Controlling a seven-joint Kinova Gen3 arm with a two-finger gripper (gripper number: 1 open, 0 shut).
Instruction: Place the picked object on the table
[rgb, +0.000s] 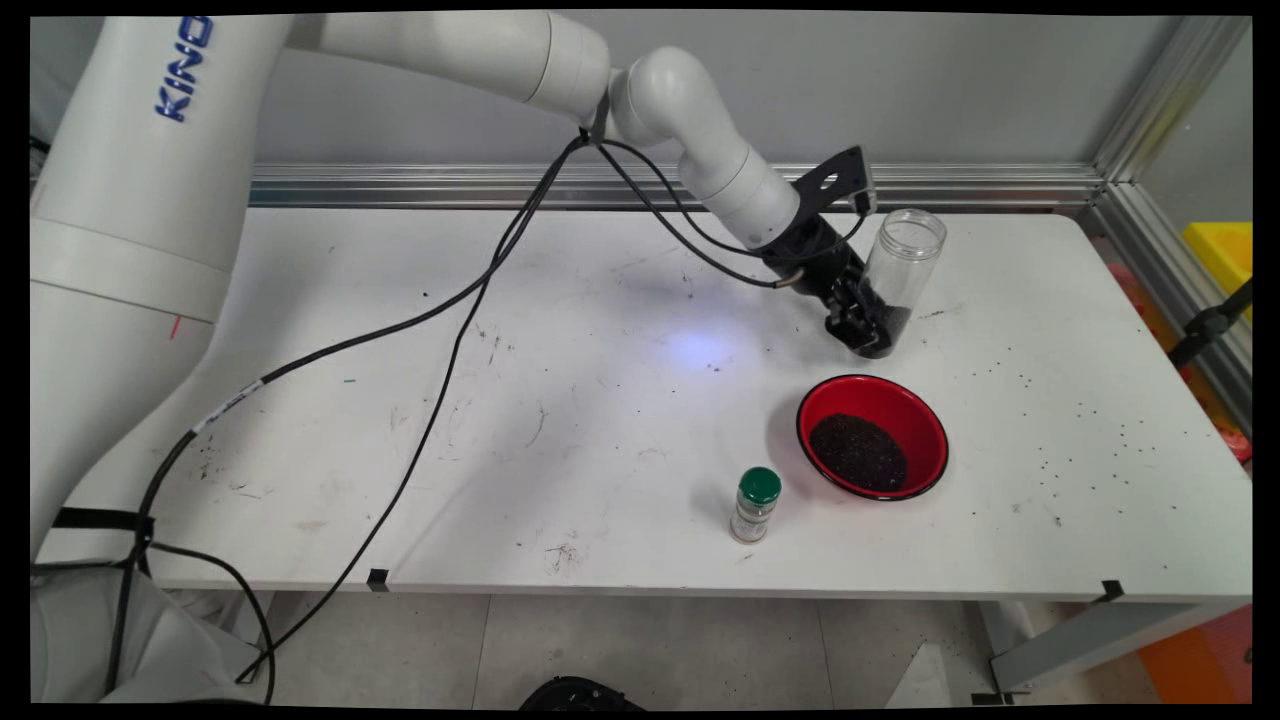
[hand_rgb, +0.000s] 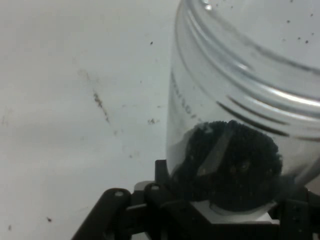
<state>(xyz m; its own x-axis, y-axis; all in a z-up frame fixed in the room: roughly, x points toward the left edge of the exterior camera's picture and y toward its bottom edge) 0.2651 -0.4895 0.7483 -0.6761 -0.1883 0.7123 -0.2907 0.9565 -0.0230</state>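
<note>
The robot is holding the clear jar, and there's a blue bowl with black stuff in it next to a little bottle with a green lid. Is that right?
Almost. The bowl is red, not blue, as the main view shows. The rest holds: the tool grips the clear jar near its base, the bowl has dark grains in it, and the little bottle with the green lid stands beside it on the table.

Main overlooks table (rgb: 600, 400); hand close on jar (hand_rgb: 240, 125)
</note>
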